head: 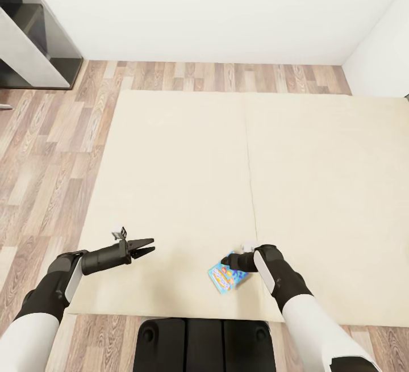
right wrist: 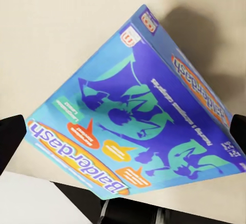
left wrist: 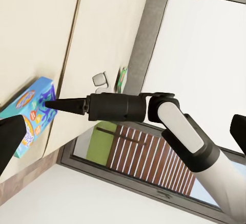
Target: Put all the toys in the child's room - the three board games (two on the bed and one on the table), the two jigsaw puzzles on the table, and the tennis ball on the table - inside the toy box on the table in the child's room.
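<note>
A blue board game, printed "Balderdash", is near the front edge of the bed, tilted so one side shows. My right gripper is shut on it; in the right wrist view the blue board game spans the gap from one dark finger to the other. The left wrist view shows the same box with a right fingertip over it. My left gripper hovers open over the bed's front left part, holding nothing. The table, toy box, puzzles and tennis ball are out of view.
The bed's two beige pads meet at a seam down the middle. Wood floor lies left of the bed and behind it. A grey shelf unit stands at the back left against the white wall. My dark base abuts the bed's front edge.
</note>
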